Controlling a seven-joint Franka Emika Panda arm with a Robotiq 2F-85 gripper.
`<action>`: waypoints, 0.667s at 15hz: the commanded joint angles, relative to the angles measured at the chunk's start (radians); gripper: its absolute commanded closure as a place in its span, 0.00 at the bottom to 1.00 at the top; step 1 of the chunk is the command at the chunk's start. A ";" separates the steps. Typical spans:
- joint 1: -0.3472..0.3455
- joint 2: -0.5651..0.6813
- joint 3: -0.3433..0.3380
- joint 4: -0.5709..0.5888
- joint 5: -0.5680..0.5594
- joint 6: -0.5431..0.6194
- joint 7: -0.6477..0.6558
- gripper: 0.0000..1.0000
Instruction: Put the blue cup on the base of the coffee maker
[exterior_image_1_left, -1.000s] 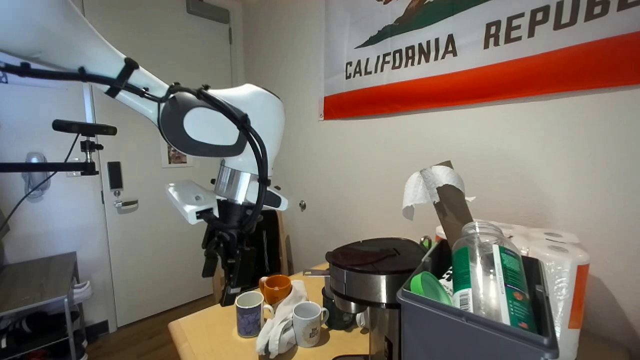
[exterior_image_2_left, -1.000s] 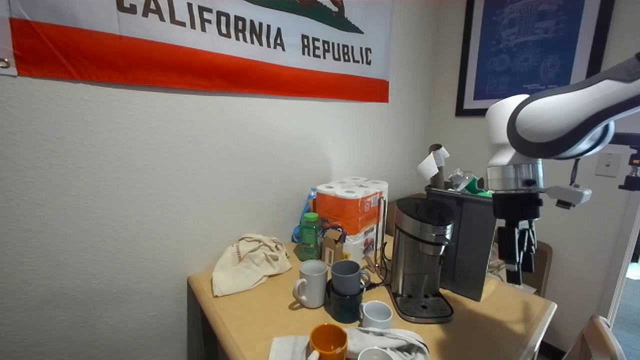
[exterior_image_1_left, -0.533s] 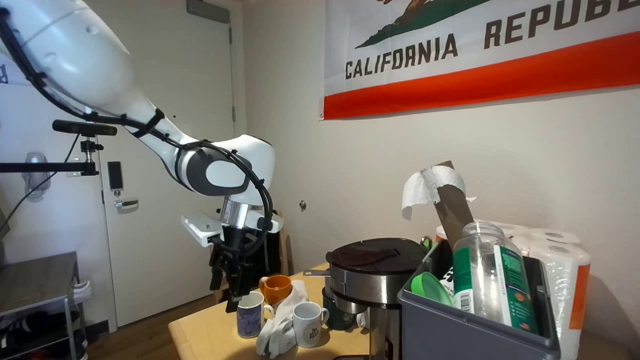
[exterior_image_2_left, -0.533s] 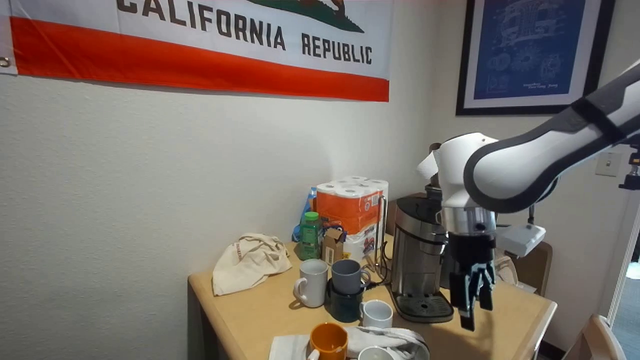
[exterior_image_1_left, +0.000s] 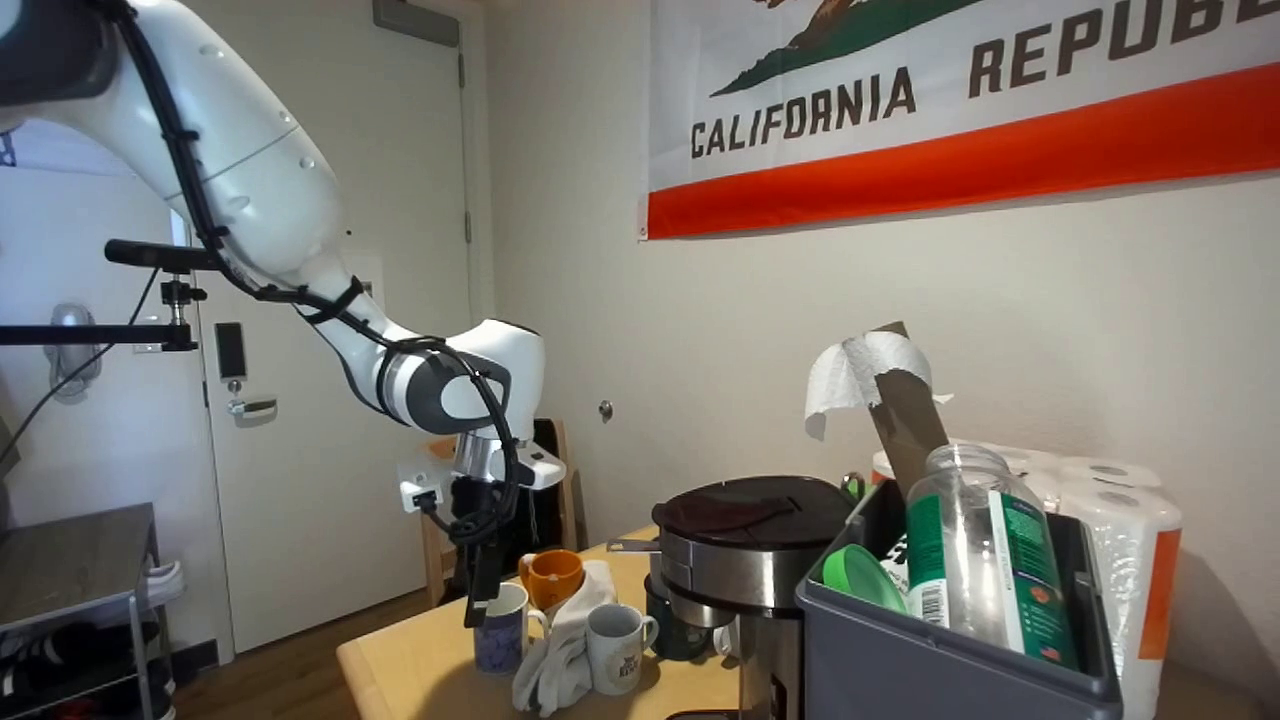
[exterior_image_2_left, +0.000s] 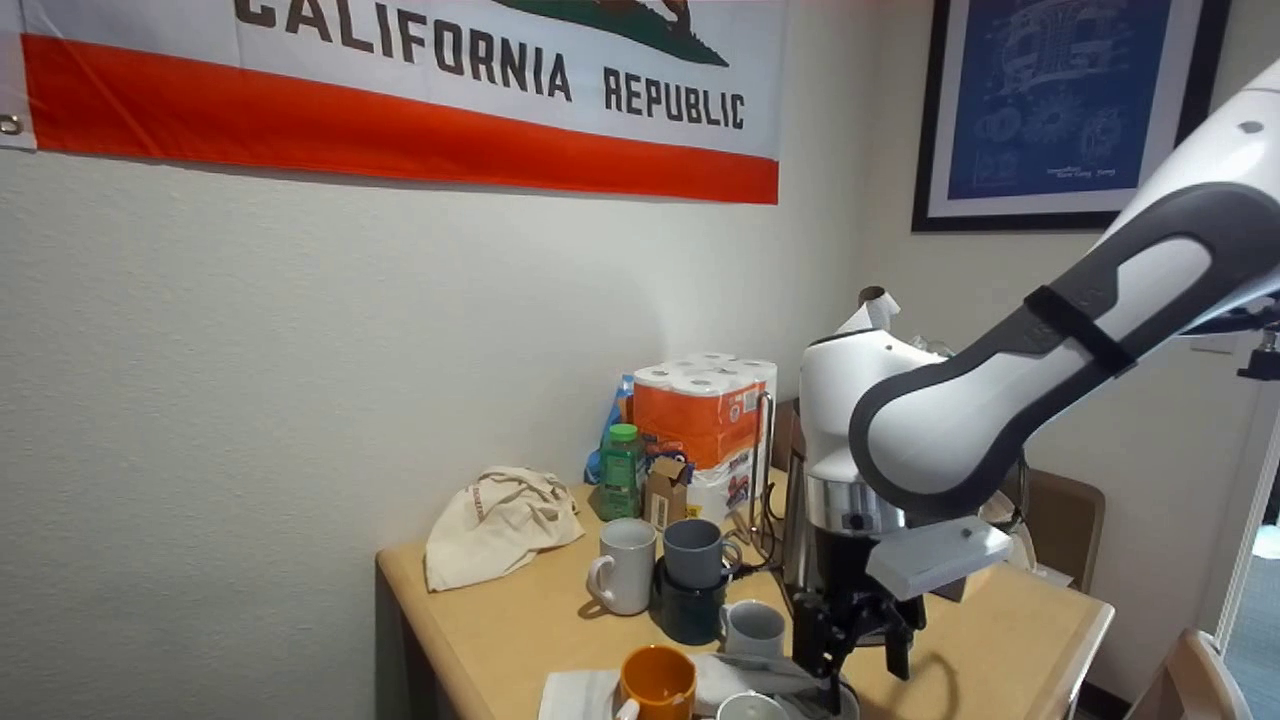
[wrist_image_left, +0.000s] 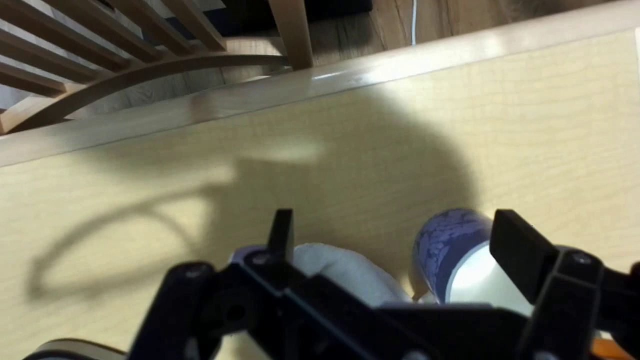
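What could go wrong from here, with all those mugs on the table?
If the open gripper lowers here, one finger might knock over the blue-purple patterned mug, whose mouth it overlaps in the wrist view. The slate-blue mug is stacked on a dark mug, so a sideways bump could topple it. The patterned and slate-blue ones are both bluish, so the wrong one might get picked.
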 joint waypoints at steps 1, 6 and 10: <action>0.025 0.066 -0.018 0.055 -0.022 0.050 0.164 0.00; 0.067 0.133 -0.038 0.082 -0.046 0.125 0.333 0.00; 0.097 0.174 -0.048 0.086 -0.073 0.196 0.401 0.16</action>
